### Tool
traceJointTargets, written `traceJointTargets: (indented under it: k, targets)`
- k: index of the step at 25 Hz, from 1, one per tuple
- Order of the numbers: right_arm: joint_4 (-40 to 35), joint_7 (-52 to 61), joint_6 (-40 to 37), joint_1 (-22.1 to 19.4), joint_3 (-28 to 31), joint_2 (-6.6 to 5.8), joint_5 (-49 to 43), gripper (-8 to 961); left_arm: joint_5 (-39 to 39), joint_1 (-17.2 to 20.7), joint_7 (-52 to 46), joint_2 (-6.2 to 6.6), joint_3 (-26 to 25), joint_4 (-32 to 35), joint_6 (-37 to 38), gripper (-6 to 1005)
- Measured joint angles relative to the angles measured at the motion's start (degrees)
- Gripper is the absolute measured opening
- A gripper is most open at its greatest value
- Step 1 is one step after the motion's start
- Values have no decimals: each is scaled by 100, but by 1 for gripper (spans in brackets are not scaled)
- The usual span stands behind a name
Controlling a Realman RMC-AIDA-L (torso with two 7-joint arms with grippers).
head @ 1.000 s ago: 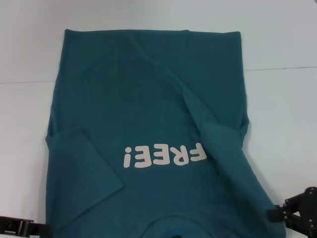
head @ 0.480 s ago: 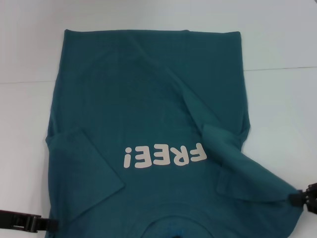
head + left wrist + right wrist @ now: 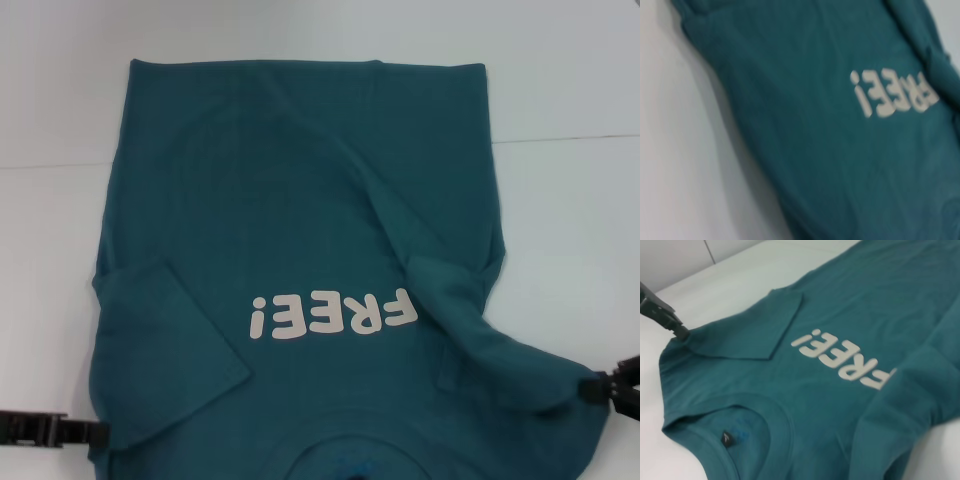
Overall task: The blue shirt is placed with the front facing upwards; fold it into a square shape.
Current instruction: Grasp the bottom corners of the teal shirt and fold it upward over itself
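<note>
Since the half-second-earlier frame, the right pincer [image 3: 603, 388] had stayed at the right edge of the head view while the sleeve it held sagged into a rounder, lower bulge, and the left pincer [image 3: 97, 433] had slid slightly outward along the shirt's left edge. The blue shirt [image 3: 300, 210] lay front-up on the white desk [image 3: 570, 90], collar nearest the robot and hem farthest, its white "FREE!" lettering [image 3: 332, 314] reading upside down from the head camera. The right pincer was clamped on the right sleeve, lifting it off the desk. The left pincer touched the left sleeve's corner, apparently pinching it, as the right wrist view [image 3: 680, 331] also suggested. The small dark neck tag [image 3: 728, 438] sat inside the collar.
</note>
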Motion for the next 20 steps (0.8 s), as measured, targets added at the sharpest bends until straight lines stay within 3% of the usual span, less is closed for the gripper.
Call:
traceJointTargets:
  k: [7,14,20]
  targets:
    - [19,31,25,411,163,106,38,15,-764,-20,-36,345,-404,510,17,22]
    - [45,246,372,880,741,205,223,15,-965,-135,-61,351,-797,655,-249,23]
    - [75,324,949,979,743,227,587,15,-1268,-218,-22,316,-916,918,-942,23]
